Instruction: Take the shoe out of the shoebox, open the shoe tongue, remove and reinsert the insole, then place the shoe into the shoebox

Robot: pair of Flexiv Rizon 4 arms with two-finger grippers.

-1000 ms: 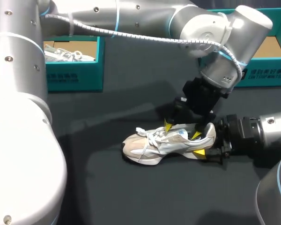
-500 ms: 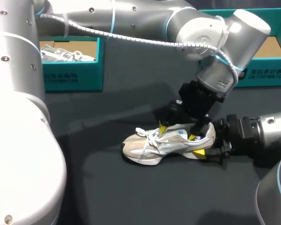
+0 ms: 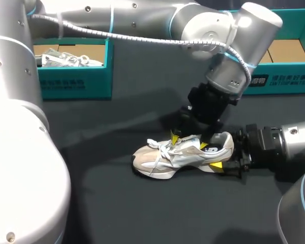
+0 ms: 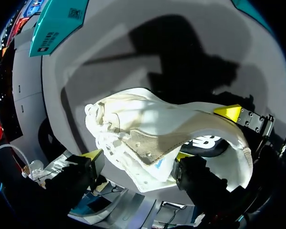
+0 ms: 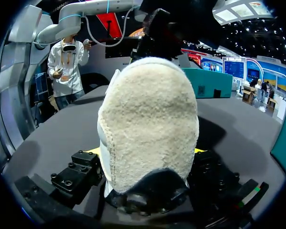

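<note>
A white and beige sneaker point(image 3: 162, 158) lies on its sole on the dark table, toe to the left. My right gripper point(image 3: 224, 151) comes in from the right and is shut on the heel; in the right wrist view the fuzzy heel point(image 5: 148, 119) fills the space between its fingers. My left arm reaches past the middle from above. Its gripper point(image 3: 188, 142) is open and straddles the tongue and laces. In the left wrist view the tongue point(image 4: 148, 143) lies between the fingers of the left gripper point(image 4: 137, 155), one tip by the laces, the other at the shoe's mouth.
A teal shoebox point(image 3: 76, 81) at the back left holds another white shoe point(image 3: 66, 60). A second teal shoebox point(image 3: 290, 76) stands at the back right, its cardboard floor showing. Bare dark table lies in front of the sneaker.
My left gripper has come a little up and to the left onto the shoe's tongue, its fingers drawing slightly closer. The right gripper and the shoe have stayed put.
</note>
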